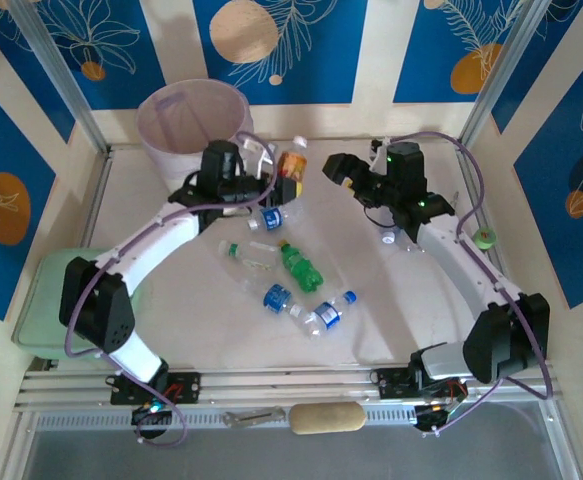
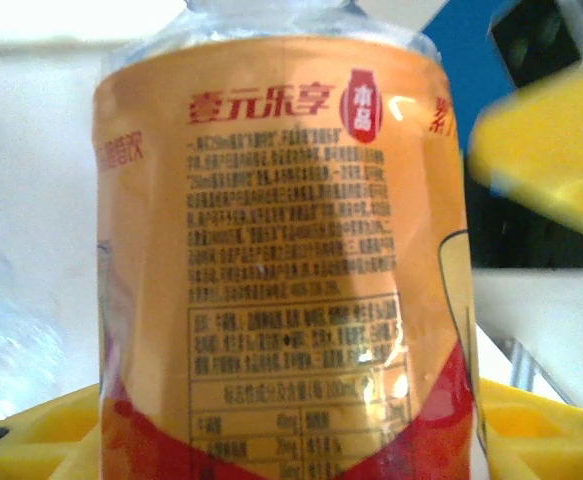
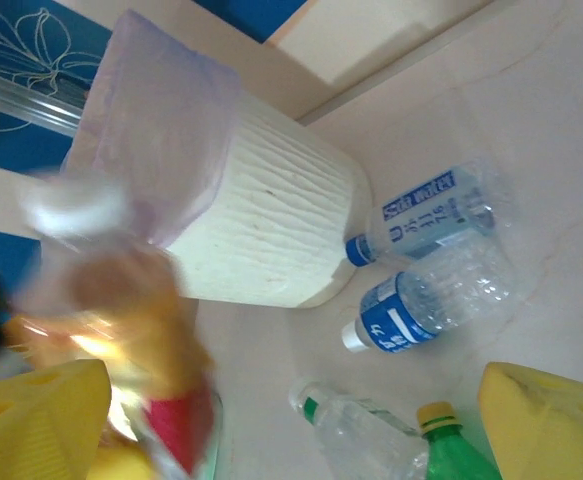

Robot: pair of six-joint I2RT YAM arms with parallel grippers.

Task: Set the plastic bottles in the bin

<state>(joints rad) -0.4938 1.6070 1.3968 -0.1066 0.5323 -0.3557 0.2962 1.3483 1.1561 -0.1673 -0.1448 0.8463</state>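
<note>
The left gripper (image 1: 281,182) is clamped on the orange-labelled bottle (image 1: 292,165), which stands upright (white cap uppermost) over the far middle of the table (image 1: 171,320). In the left wrist view the bottle sits between the yellow pads (image 2: 31,440), though the contact itself seems to fall at the frame's edge. The right gripper (image 1: 333,170), close by at three o'clock of that bottle, has its jaws spread wide and grips nothing. The bin (image 1: 166,160) stands at ten o'clock of the held bottle, near it. At six o'clock, well apart, a green bottle (image 1: 299,265) and several clear blue-labelled bottles (image 1: 326,315) lie loose on the table.
</note>
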